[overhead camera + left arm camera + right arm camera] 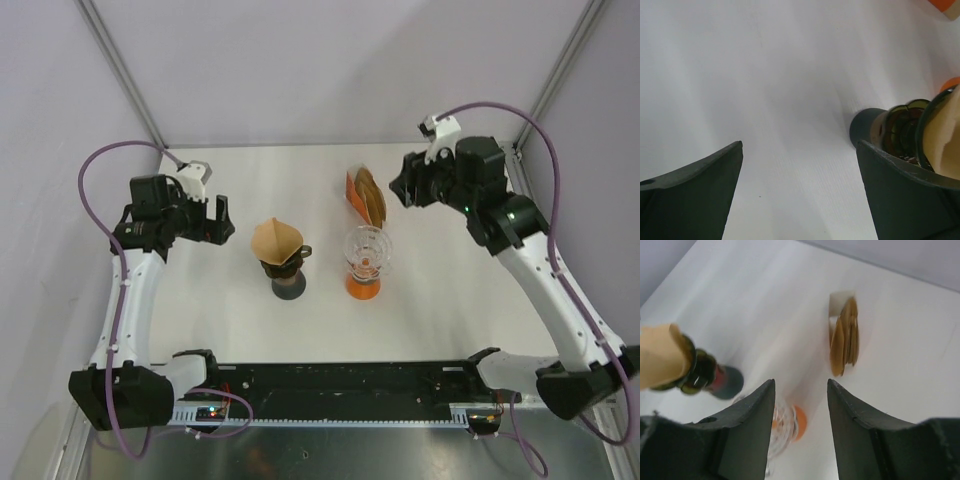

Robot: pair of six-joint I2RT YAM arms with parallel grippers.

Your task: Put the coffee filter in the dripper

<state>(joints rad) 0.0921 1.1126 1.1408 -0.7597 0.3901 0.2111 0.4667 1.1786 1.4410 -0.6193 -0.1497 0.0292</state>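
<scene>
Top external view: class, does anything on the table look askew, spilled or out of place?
Nothing is spilled or broken. One oddity: the brown filter stands well proud of the dark dripper, looking lopsided rather than seated. The clear dripper stands upright and empty.

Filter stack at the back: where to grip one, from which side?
Probably take the outermost sheet of the filter stack by its free upper rim, coming from above with the right end effector. The filters stand on edge, fanned in their holder, so only the rims are exposed.
</scene>
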